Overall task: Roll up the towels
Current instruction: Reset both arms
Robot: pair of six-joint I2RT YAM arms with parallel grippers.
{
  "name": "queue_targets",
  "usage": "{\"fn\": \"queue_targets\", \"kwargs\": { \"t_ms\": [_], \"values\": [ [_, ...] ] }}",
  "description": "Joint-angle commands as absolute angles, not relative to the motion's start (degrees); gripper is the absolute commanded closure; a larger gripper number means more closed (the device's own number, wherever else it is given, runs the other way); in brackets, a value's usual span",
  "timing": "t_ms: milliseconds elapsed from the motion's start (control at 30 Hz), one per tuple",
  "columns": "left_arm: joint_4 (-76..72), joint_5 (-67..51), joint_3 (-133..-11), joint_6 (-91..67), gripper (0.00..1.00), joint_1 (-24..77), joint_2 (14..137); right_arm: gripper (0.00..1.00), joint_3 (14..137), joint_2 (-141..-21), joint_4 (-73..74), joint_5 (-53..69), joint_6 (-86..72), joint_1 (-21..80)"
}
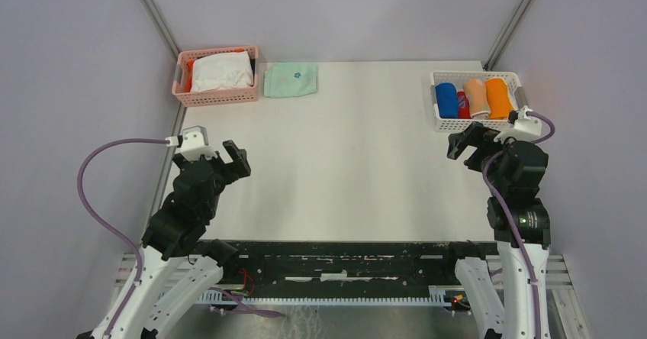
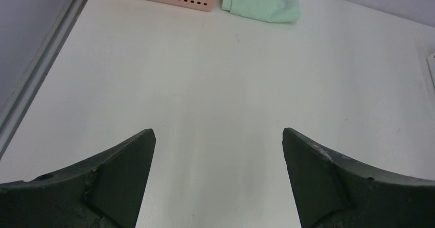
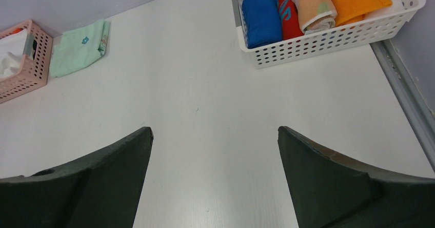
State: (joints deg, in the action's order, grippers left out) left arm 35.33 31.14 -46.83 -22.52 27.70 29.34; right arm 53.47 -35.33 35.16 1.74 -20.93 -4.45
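Currently: left gripper (image 2: pixel 218 135), right gripper (image 3: pixel 215 133) spread wide, empty. Rolled blue, peach, orange cloth towels (image 3: pixel 308 4) fill white perforated plastic basket (image 3: pixel 318 45); snagging could unroll them.

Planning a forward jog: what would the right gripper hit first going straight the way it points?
Probably the bare table: the open right gripper angles down at it with nothing between. The white basket lies right of that line, the mint-green cloth far left. Depth is unclear.
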Motion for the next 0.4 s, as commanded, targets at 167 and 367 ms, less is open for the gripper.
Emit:
{"fn": "queue_targets", "kwargs": {
  "t_ms": [167, 367],
  "values": [
    [34.89, 31.02, -44.52, -26.04, 0.01, 27.6, 30.13, 0.0, 52.0, -34.69, 31.51, -3.51, -20.46, -2.24],
    [33.91, 30.87, -44.19, -25.59, 0.01, 27.67, 31.2, 0.0, 52.35, -34.85, 31.9, -4.83, -20.17, -2.03]
  ]
}}
